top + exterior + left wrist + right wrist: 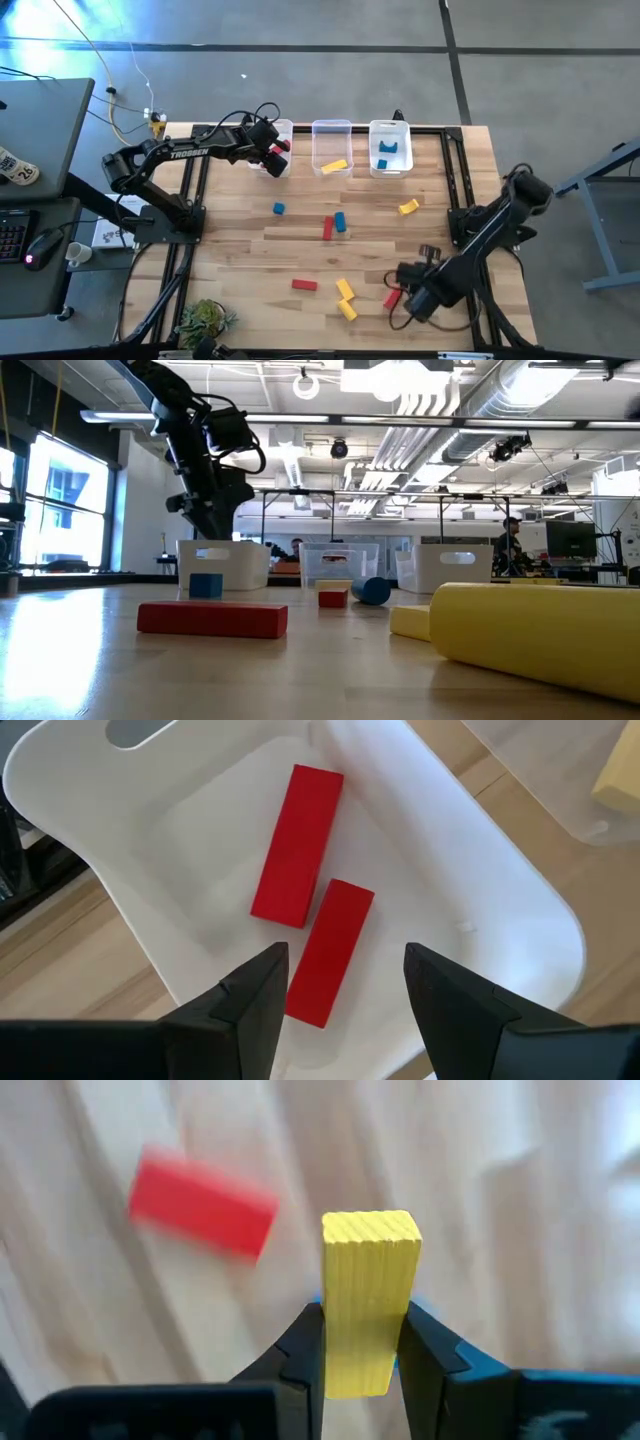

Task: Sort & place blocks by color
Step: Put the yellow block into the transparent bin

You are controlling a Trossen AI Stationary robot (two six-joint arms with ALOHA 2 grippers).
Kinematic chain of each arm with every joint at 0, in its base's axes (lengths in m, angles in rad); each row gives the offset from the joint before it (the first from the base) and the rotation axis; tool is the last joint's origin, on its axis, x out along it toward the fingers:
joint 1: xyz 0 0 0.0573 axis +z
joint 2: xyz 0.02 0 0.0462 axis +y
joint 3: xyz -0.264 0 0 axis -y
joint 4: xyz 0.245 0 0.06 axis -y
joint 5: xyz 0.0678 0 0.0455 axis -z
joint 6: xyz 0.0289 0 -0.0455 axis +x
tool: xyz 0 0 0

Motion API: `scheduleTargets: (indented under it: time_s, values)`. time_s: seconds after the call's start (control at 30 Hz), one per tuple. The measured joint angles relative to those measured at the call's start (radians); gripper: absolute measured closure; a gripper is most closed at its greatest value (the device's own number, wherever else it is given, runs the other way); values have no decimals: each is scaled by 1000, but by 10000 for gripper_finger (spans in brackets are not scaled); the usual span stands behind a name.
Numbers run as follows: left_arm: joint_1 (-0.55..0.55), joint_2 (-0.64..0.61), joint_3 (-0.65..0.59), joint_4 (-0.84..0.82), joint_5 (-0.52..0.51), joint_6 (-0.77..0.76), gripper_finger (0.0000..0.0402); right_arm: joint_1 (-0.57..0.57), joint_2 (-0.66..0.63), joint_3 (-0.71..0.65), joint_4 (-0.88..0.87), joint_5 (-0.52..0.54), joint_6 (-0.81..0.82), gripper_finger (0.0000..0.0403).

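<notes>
Left gripper [340,995], jaws parted, empty, above white plastic bin [480,910] holding two red rectangular blocks [298,845], roughly parallel, staggered. Right gripper [365,1345] clamps upright yellow block [368,1295]; red block [200,1205] nearby on the wooden table [240,250].

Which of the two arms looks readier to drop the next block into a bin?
The right. Its pincer is already shut on a yellow block, ready to carry. The left pincer hangs open and empty over the bin with two red blocks inside.

Bright, even overhead light; right wrist view motion-blurred; low view foreground soft.
</notes>
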Motion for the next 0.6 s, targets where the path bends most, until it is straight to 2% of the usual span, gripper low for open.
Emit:
scheduleTargets:
  time_s: [0.2,0.3,0.6]
  values:
    - [-11,0,0,0,-2,0,215,-114,-120,2,5,225,-93,338]
    - [-13,0,0,1,-7,18,215,-192,-158,2,15,290,-181,338]
    - [-15,-7,49,-22,-10,53,215,-454,-176,2,174,323,-548,338]
